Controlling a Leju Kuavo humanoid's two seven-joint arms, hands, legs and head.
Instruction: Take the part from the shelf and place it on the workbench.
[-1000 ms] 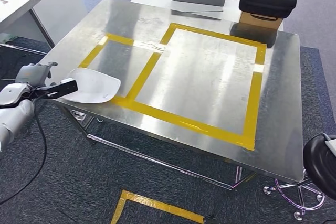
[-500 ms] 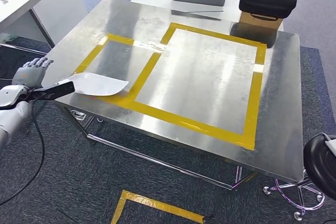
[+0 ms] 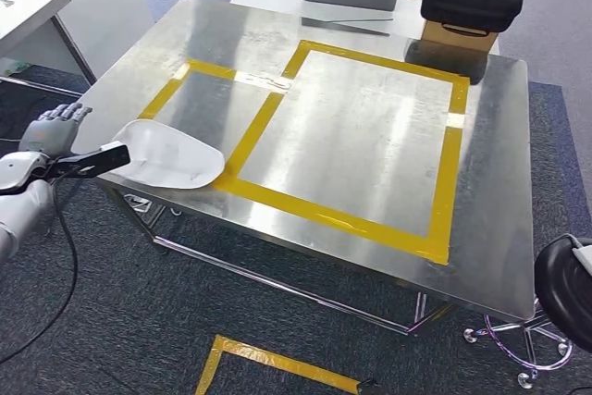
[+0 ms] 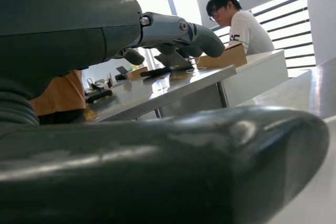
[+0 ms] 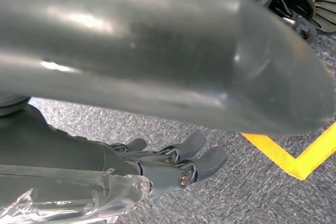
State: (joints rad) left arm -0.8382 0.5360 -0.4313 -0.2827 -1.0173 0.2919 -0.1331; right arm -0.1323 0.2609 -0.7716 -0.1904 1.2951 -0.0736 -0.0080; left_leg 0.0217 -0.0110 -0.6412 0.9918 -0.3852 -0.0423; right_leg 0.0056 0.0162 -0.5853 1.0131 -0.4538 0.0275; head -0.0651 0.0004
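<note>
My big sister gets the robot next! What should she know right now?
Left hand: open, fingers spread, at the workbench's near-left corner, right beside the white part, holding nothing.
Right hand: hangs over the carpet, fingers loosely extended, holding nothing.
The white part lies on the workbench at the near-left edge, partly over the smaller yellow tape rectangle.
Done: the part is on the workbench.
Left: draw the left hand clear and check that the part sits steady.

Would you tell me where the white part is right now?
In the head view, the white part lies on the workbench's near-left edge, overlapping the smaller yellow-taped square, beside the left hand.
</note>
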